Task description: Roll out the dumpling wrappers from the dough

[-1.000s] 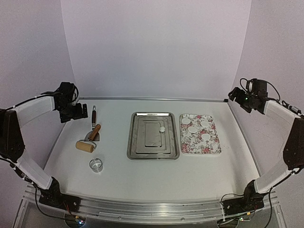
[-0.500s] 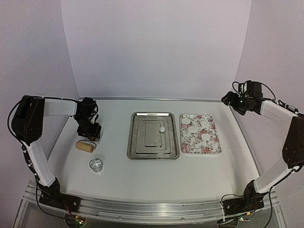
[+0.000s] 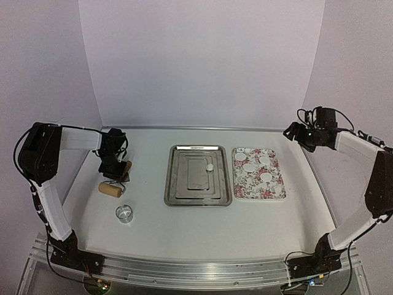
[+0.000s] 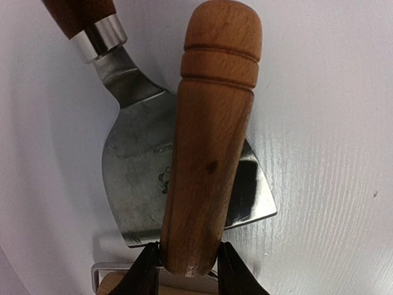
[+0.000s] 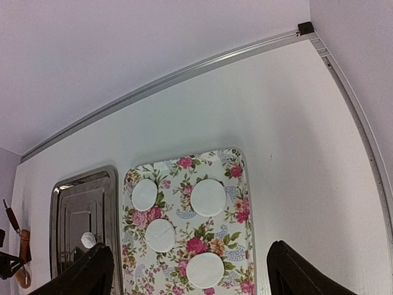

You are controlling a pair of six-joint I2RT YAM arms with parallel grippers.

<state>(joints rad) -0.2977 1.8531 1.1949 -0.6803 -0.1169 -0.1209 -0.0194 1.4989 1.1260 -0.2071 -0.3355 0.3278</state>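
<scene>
Several dumpling wrappers (image 3: 248,167) (image 5: 208,197), flat white discs, lie on the floral tray (image 3: 276,192) (image 5: 242,227). A small ball of dough (image 3: 210,166) (image 5: 88,239) sits in the metal tray (image 3: 198,201). My left gripper (image 3: 114,167) (image 4: 187,265) is down at the wooden roller (image 3: 110,188), shut on the lower end of its brown handle (image 4: 209,141), one finger against each side. The handle lies across a steel scraper blade (image 4: 138,178). My right gripper (image 3: 296,132) (image 5: 190,279) hangs open, high above the table's far right, nothing between its fingers.
A clear ring cutter (image 3: 124,213) stands on the table in front of the roller. The scraper's dark handle (image 4: 83,15) points toward the back wall. A metal rail (image 5: 184,74) edges the table at the back and right.
My left arm swung in from the far left and came down on the roller, and its jaws closed onto the handle. The right gripper drifted slightly left.
</scene>
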